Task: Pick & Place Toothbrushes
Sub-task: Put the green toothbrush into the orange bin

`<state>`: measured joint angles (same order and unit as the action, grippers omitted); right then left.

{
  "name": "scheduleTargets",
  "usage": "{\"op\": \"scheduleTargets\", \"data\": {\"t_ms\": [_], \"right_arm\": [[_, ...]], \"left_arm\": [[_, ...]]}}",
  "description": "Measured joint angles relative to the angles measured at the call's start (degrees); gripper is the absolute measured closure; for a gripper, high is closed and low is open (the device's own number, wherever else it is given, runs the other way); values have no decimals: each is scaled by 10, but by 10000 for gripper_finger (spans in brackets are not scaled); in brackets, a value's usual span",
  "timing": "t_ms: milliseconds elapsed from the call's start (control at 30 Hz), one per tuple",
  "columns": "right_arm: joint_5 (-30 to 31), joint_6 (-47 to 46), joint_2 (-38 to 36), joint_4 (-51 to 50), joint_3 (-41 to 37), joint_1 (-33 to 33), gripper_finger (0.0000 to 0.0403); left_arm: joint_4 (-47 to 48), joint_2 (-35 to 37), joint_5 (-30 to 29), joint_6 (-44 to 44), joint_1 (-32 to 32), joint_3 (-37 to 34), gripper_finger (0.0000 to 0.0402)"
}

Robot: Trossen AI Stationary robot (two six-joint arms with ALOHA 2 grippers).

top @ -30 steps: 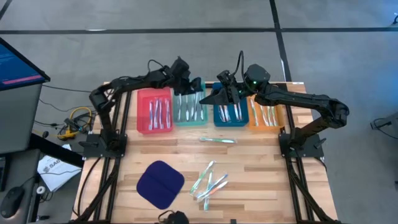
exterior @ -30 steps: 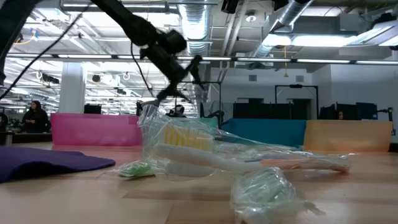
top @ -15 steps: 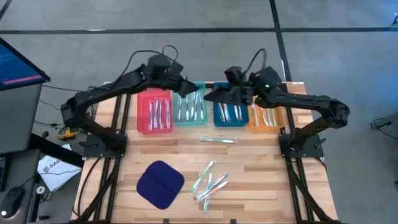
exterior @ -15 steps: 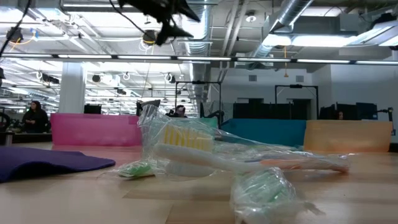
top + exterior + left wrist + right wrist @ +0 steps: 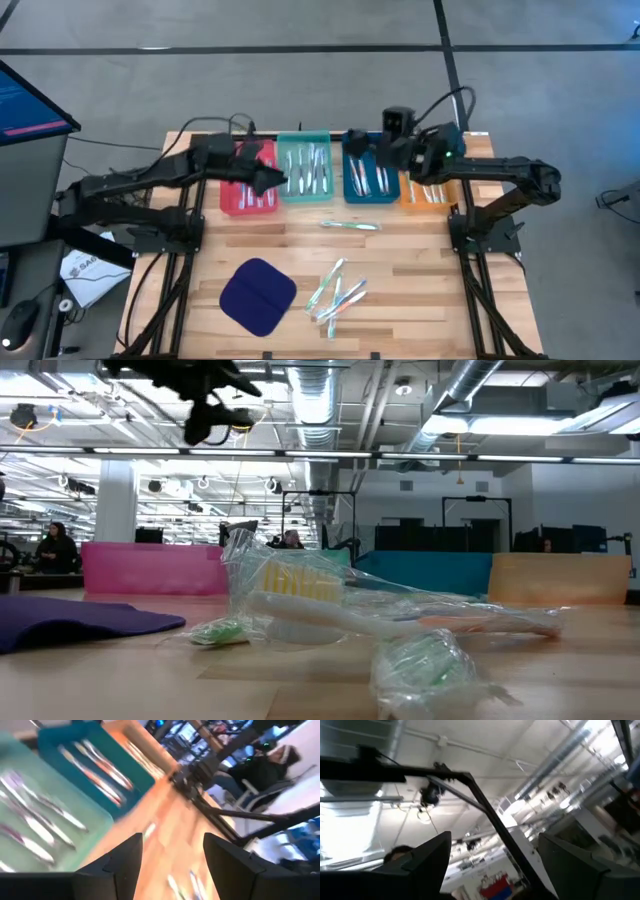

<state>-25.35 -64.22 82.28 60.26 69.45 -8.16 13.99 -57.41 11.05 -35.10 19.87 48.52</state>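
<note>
Left tool (image 5: 268,180): hangs over the seam between the red tray (image 5: 243,198) and the teal tray (image 5: 308,170), raised off the surface (image 5: 420,260). In the left wrist view its two dark fingers (image 5: 127,855) stand apart with bare wood between them, so it is spread and carries nothing.

Dark blue pad (image 5: 258,297): lies on the near left part of the surface, beside the loose brushes; it is not a task item.

Lone toothbrush (image 5: 350,226): lies flat just in front of the teal and blue trays, its long axis running left to right across the surface. It is the loose brush closest to both tools.

Loose cluster of toothbrushes (image 5: 335,292): lies on the near middle of the surface, well apart from the trays, with long axes slanting from near-left to far-right.

Sorted toothbrushes: already rest lengthwise in all four trays.

Right tool (image 5: 383,155): sits over the blue tray (image 5: 370,178), tipped upward, since its wrist view shows only ceiling. Its fingers (image 5: 427,857) stand wide apart and hold nothing.

Deciding relation: the lone toothbrush lies toward the near edge from both tools, roughly between them. Neither arm looks clearly closer.
</note>
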Motion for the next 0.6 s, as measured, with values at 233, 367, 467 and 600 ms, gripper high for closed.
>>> {"op": "scheduleTargets", "data": {"t_ms": [233, 367, 467, 600], "right_arm": [[21, 17, 0, -97, 0, 47, 111], [21, 6, -22, -252, 0, 74, 111], [24, -12, -46, -439, 0, 100, 111], [78, -31, -73, -624, 0, 126, 111]], "left_arm": [[-114, 104, -5, -111, -43, -127, 198], [-174, 126, -11, -158, -59, -160, 198], [-194, 129, -12, -166, -72, -166, 198], [-195, 126, -13, -166, -85, -165, 198]]}}
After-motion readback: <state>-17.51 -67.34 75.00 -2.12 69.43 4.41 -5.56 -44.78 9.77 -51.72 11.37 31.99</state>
